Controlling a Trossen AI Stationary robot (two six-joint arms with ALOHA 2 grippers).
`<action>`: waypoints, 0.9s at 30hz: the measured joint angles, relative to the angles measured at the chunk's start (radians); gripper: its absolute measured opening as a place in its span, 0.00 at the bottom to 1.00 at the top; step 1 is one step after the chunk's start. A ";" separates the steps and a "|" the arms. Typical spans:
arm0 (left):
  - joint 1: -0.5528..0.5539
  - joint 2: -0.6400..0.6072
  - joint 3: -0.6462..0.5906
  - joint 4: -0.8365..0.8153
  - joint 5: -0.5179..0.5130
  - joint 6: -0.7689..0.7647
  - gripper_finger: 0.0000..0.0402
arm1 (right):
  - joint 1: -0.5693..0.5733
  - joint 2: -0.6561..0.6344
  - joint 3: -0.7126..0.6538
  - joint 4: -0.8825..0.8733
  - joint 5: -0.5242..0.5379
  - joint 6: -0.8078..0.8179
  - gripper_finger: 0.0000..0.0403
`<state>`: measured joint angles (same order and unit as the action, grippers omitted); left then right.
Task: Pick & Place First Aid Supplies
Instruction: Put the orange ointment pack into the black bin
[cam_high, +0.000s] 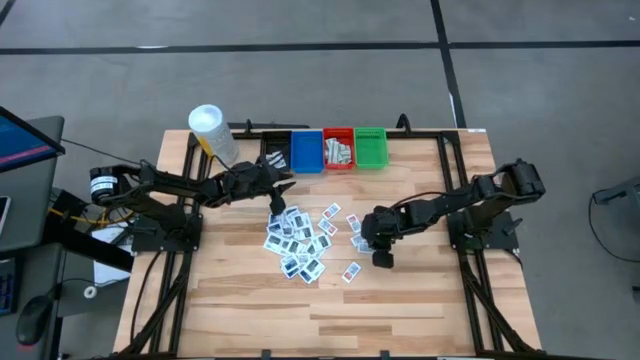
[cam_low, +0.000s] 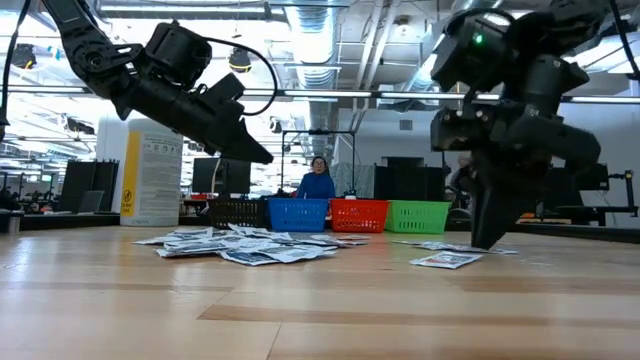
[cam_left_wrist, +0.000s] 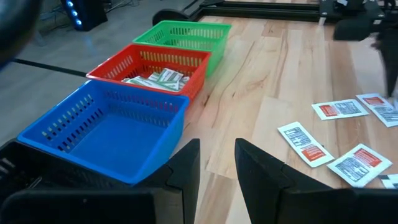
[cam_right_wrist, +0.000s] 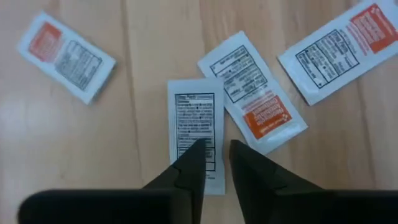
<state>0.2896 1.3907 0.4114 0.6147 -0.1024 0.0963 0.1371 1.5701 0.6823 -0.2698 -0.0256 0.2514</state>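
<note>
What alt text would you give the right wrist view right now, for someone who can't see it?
The right gripper points straight down at a white packet with black print on the wooden table, its fingers slightly apart over the packet's near end. Three white packets with orange marks lie around it, one overlapping its edge.

Both arms are matte black with blocky jointed links. The right arm (cam_low: 510, 90) shows a small green light; the left arm (cam_low: 170, 75) carries a looping black cable.
</note>
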 joint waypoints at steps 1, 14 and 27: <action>-0.003 0.000 0.000 0.000 0.000 0.000 0.25 | 0.000 0.011 0.002 0.002 -0.002 0.016 0.19; -0.010 0.000 0.000 0.000 0.000 0.000 0.25 | 0.000 0.103 0.010 -0.004 -0.001 0.031 0.19; -0.010 0.000 0.000 0.000 0.000 0.000 0.25 | 0.000 0.096 0.004 0.006 0.022 -0.014 0.08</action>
<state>0.2794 1.3907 0.4114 0.6151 -0.1024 0.0963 0.1375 1.6657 0.6861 -0.2639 -0.0032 0.2375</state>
